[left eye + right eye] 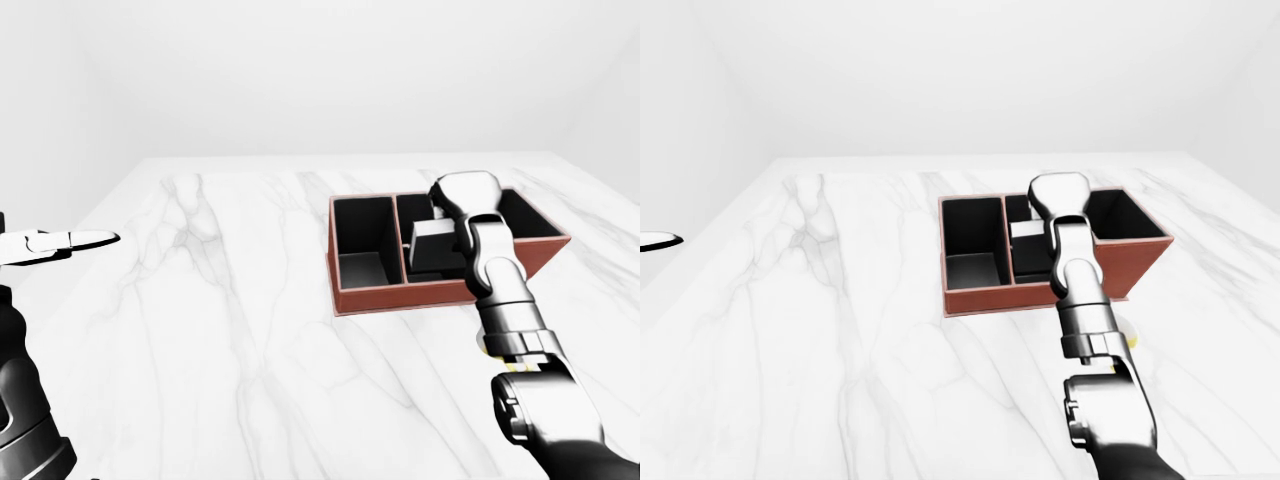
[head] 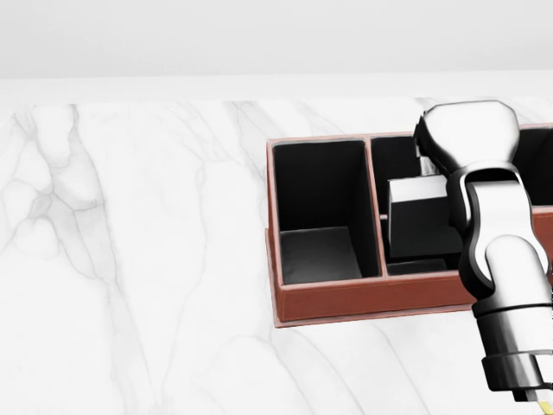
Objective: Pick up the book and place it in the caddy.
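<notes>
Caddy (image 2: 363,303) = main obstacle on marble table (image 2: 130,259). Its left-end compartment open from above, nothing over it. Middle compartment blocked: book (image 2: 419,220) inside, right hand (image 2: 467,138) over it w/ forearm across caddy's near wall. Table left of caddy bare, wide passage.

Bright, even, diffuse light fills all views, its source not discernible. The white marble worktop (image 2: 130,259) nearly washes out toward its far edge. The rust-red compartmented caddy (image 2: 363,303) has near-black interiors, hiding detail. Glossy highlights streak the robot's right hand (image 2: 467,134). Renders are sharp, without blur.
</notes>
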Controlling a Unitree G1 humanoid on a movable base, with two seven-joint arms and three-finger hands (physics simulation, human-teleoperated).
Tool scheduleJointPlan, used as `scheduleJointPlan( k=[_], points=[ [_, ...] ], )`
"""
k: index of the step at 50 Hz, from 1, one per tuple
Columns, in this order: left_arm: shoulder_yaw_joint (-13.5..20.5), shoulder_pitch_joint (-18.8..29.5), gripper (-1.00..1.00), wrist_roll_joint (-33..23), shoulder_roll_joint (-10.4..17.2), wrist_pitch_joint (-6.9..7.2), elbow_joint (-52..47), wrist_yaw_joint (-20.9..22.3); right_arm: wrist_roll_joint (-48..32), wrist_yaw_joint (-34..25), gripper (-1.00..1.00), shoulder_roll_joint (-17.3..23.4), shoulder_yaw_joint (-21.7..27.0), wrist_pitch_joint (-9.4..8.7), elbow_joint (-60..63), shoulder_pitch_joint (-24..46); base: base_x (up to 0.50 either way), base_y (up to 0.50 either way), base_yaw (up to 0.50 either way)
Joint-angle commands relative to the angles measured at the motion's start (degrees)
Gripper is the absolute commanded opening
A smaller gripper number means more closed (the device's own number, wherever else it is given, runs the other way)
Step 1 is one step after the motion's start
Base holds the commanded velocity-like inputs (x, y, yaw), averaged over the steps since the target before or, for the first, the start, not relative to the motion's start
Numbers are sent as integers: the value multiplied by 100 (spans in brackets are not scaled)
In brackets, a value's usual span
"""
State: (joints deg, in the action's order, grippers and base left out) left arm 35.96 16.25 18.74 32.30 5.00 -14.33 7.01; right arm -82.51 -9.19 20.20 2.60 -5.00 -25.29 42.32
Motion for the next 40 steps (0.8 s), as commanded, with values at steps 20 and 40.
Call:
scheduleJointPlan(
  k=[20, 40],
  points=[
    [1, -6, 100, 1, -1, 0, 38, 3, -246, 479, -100, 56, -57, 0, -549, 184, 0, 0, 0],
    [34, -6, 100, 39, 17, 0, -58, -7, -177, 955, -100, -13, -162, 0, -1291, 303, 0, 0, 0]
  ],
)
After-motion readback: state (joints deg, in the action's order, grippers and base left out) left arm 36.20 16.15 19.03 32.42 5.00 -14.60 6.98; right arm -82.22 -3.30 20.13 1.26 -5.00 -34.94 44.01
